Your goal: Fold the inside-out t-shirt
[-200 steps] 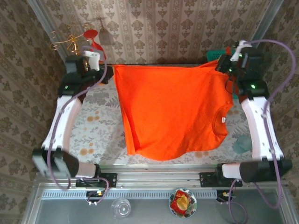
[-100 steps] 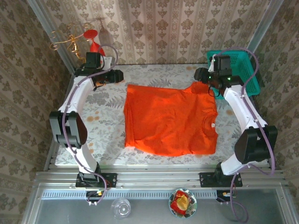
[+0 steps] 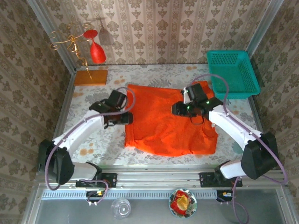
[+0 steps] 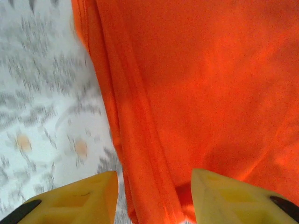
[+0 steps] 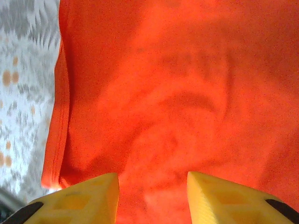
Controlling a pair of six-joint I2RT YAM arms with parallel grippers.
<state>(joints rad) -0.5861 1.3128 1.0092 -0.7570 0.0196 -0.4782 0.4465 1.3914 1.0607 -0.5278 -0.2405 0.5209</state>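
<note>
The orange-red t-shirt [image 3: 163, 130] lies spread flat on the floral tablecloth, with its collar toward the right. My left gripper [image 3: 125, 117] hovers at the shirt's left edge. In the left wrist view its yellow fingers [image 4: 84, 198] stand apart astride the shirt's bunched edge [image 4: 135, 140], open and holding nothing. My right gripper [image 3: 180, 108] is over the upper right part of the shirt. Its fingers [image 5: 229, 198] are spread above wrinkled cloth [image 5: 187, 93], also open, with the gripper [image 5: 152, 198] gripping nothing.
A teal basket [image 3: 232, 70] sits at the back right. An orange-brown board [image 3: 90, 77] lies at the back left, below a red wine glass [image 3: 95, 50] on a wire stand. A plate of food [image 3: 182, 201] and a clear glass [image 3: 121, 207] sit beyond the near rail.
A second ago both grippers held the shirt stretched up at the back. They let go, the shirt dropped flat, and both arms moved forward over it with jaws apart.
</note>
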